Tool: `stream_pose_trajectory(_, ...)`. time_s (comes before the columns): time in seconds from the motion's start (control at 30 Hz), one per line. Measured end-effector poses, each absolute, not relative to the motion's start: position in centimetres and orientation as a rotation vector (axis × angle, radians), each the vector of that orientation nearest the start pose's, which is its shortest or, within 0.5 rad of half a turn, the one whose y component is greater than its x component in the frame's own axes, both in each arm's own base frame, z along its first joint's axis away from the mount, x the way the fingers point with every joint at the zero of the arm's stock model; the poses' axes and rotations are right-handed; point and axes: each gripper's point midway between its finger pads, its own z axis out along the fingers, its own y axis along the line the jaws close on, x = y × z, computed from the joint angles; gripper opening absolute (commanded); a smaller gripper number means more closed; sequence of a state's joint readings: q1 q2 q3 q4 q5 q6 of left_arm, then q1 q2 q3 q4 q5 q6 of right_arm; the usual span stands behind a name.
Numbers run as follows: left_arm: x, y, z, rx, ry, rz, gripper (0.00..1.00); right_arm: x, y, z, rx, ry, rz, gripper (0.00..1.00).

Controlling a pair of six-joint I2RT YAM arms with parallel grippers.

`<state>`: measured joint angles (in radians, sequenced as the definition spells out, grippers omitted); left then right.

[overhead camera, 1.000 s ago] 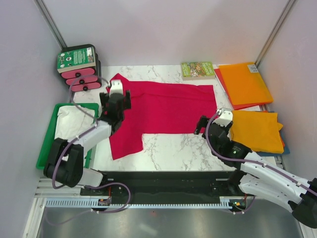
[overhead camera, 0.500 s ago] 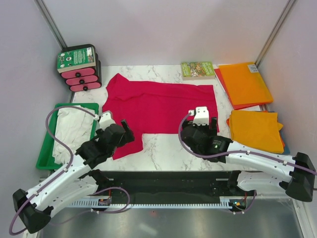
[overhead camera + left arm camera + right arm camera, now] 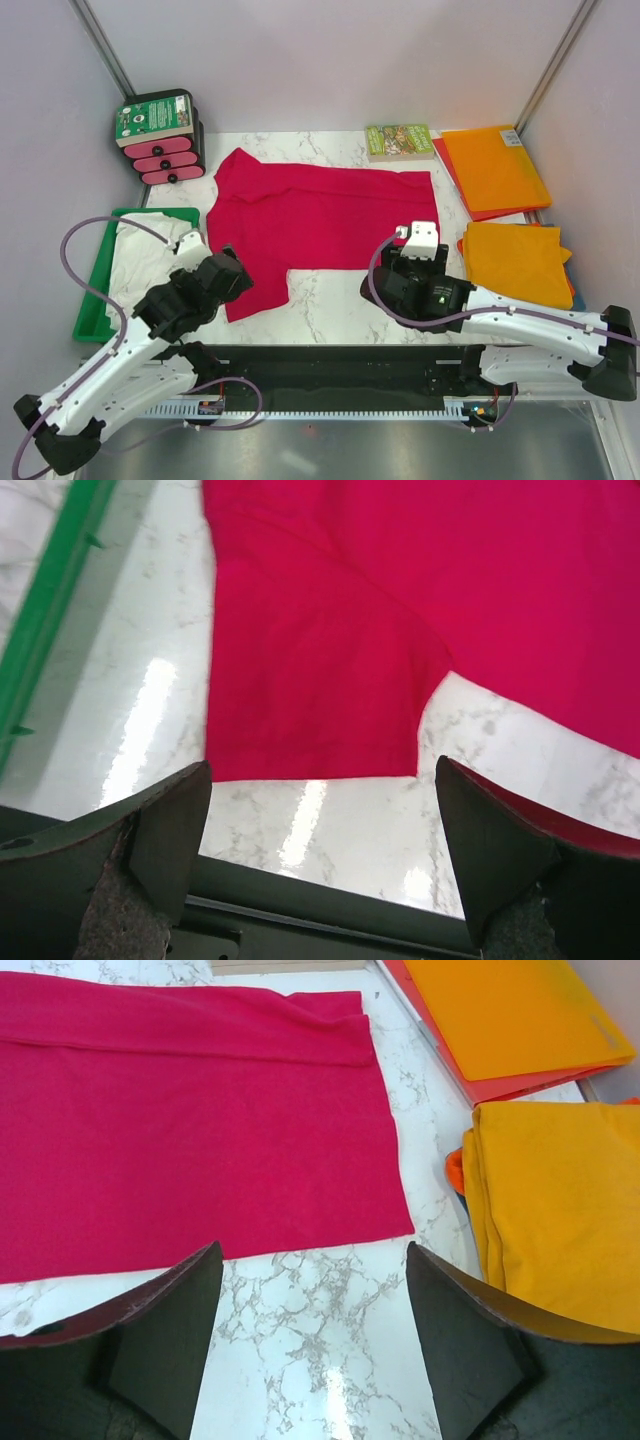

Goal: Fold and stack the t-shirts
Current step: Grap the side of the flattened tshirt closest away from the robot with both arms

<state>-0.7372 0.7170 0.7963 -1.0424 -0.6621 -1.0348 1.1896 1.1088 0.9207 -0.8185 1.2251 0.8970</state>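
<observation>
A crimson t-shirt lies spread flat on the marble table, one sleeve pointing toward the near edge. My left gripper hovers open over that sleeve; in its wrist view the sleeve hem lies just beyond the empty jaws. My right gripper is open above the shirt's near right corner, with bare marble between its fingers. A white t-shirt is bunched in the green tray. A folded orange t-shirt rests at the right, apart from the right gripper.
The green tray sits at the left edge. A pink and black box stack stands at the back left, a small book at the back. A flat orange piece on red lies at the back right. Walls enclose three sides.
The left arm pulled back toward the near edge. The left gripper left the shirt's collar side and came down to the sleeve. The right gripper rose a little and turned over the shirt's near right corner.
</observation>
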Motion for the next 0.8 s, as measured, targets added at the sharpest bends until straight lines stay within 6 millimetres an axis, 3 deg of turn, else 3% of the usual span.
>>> stream_pose_trajectory(0.03,18.4,-6.5,16.0,-0.568,2.197,-0.116,1.00,22.4,14.7,21.2,0.099,1.865,-0.179,0.81)
stream_pose_trajectory(0.1,18.1,-7.3,15.3,-0.549,2.211,-0.183,0.96,22.3,14.9,21.3,0.088,1.875,-0.152,0.64)
stream_pose_trajectory(0.13,18.0,-7.7,14.9,-0.539,2.231,-0.193,0.83,22.3,15.1,21.4,0.082,1.879,-0.133,0.54)
stream_pose_trajectory(0.17,18.0,-8.1,14.3,-0.528,2.256,-0.190,0.50,22.2,15.1,21.4,0.073,1.883,-0.124,0.33)
stream_pose_trajectory(0.23,18.0,-8.8,13.0,-0.511,2.321,-0.156,0.33,22.2,15.3,21.2,0.056,1.889,-0.116,0.23)
stream_pose_trajectory(0.27,18.1,-8.9,12.4,-0.503,2.343,-0.131,0.14,22.2,15.4,21.2,0.051,1.892,-0.110,0.14)
stream_pose_trajectory(0.3,18.1,-9.0,11.7,-0.496,2.371,-0.099,0.05,22.2,15.7,21.0,0.041,1.899,-0.106,0.11)
stream_pose_trajectory(0.33,18.1,-9.1,11.0,-0.494,2.401,-0.064,0.02,22.3,16.0,20.8,0.025,1.905,-0.113,0.10)
stream_pose_trajectory(0.37,18.1,-9.2,10.4,-0.490,2.425,-0.034,0.02,22.4,16.4,20.5,0.005,1.915,-0.124,0.14)
stream_pose_trajectory(0.4,18.1,-9.2,10.0,-0.486,2.444,-0.008,0.08,22.5,16.9,20.2,-0.016,1.925,-0.136,0.18)
stream_pose_trajectory(0.43,18.1,-9.3,9.8,-0.483,2.458,0.008,0.34,22.6,17.3,19.8,-0.033,1.935,-0.148,0.27)
stream_pose_trajectory(0.53,18.7,-10.3,10.2,-0.480,2.482,0.003,0.64,23.1,19.1,19.2,-0.087,1.966,-0.164,0.36)
stream_pose_trajectory(0.63,18.5,-11.1,9.9,-0.523,2.505,-0.044,0.81,23.1,20.0,18.9,-0.106,1.985,-0.139,0.41)
stream_pose_trajectory(0.73,17.2,-10.7,8.0,-0.587,2.540,-0.037,0.84,23.0,20.5,18.7,-0.103,1.992,-0.110,0.43)
stream_pose_trajectory(0.8,16.1,-9.8,6.4,-0.630,2.565,0.011,0.79,22.9,20.5,18.4,-0.108,2.000,-0.104,0.44)
